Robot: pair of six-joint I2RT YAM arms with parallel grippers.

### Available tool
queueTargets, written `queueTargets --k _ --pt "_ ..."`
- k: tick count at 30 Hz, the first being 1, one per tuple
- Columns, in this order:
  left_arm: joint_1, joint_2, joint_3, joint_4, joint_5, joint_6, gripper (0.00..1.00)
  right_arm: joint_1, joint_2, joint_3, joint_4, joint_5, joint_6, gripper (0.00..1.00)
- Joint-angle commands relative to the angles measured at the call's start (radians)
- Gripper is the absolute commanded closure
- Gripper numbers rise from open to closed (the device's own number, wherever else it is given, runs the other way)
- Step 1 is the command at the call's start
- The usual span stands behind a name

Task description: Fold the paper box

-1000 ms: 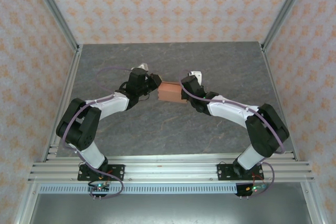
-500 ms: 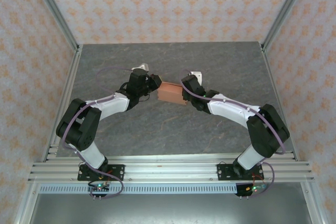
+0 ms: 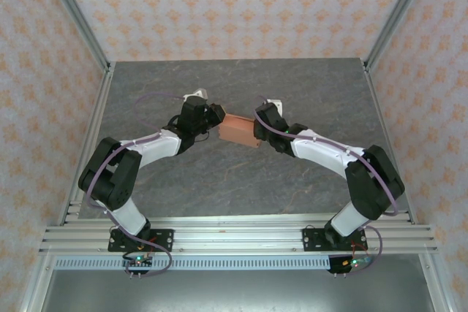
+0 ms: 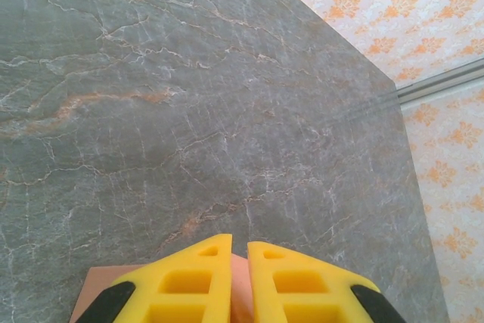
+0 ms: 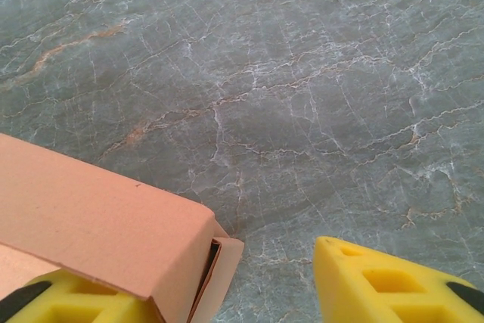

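1. Card, salmon-orange and thin, already stands as a shallow rectangular shell: the paper box (image 3: 238, 131) is at the middle of the desk (image 3: 314, 93), bridged between the tips of your two arms. You cannot tell from these views whether it rests on the stone-patterned top or hangs just above it.
2. Check its right-hand end in the right wrist view. The end flap (image 5: 224, 261) stands slightly ajar with a dark slit beside it, so I judge this end not yet tucked home.
3. Your left claw (image 4: 239, 251) has its yellow fingers pressed almost together, with a sliver of salmon card showing in the narrow gap. It pinches the box at its left end. That grip reads as an anchor: light card slides and twists easily, so one end is pinned while the other is worked.
4. Your right claw (image 5: 208, 274) stands spread and grips nothing. One finger (image 5: 68, 300) lies low against the box's near edge, though contact is hard to confirm. The other finger (image 5: 378, 285) sits well apart over bare desk. The wide stance probably leaves room to come at the loose flap.
5. The next move likely calls for a gentle push on that flap. Press too hard and the thin wall may buckle, or the box may pivot in the left pinch.
6. Around all this the desk lies grey and veined, with orange-patterned walls (image 3: 219, 5) enclosing it.
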Motion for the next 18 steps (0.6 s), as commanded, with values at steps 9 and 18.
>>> queueTargets --k 9,18 --pt "-0.044 0.056 -0.041 -0.238 -0.014 0.044 0.89 0.014 -0.009 0.007 0.003 -0.168 -0.039 0.4" --pt "-0.051 0.041 -0.046 -0.247 -0.028 0.05 0.9 0.014 -0.042 -0.007 0.029 -0.214 -0.068 0.4"
